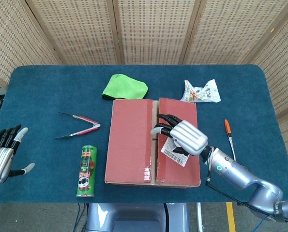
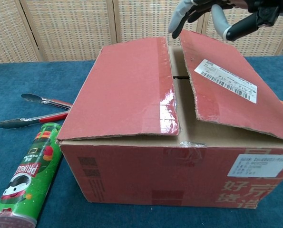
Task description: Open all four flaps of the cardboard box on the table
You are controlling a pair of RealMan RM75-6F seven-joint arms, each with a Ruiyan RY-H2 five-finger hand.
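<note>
The red-topped brown cardboard box [image 1: 152,142] sits mid-counter, top flaps near closed. The right hand [image 1: 182,137] hovers over the centre seam, fingers apart and grasping nothing — positioned, apparently, to catch the right flap's edge. The left hand [image 1: 2,155] idles released at the counter's edge.

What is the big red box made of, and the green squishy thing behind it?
The box looks like cardboard: brown torn edges show under its matte red surface, with shiny tape strips along the flaps. The green thing looks like soft cloth, since it lies rumpled with folds, though the exact fabric can't be told.
</note>
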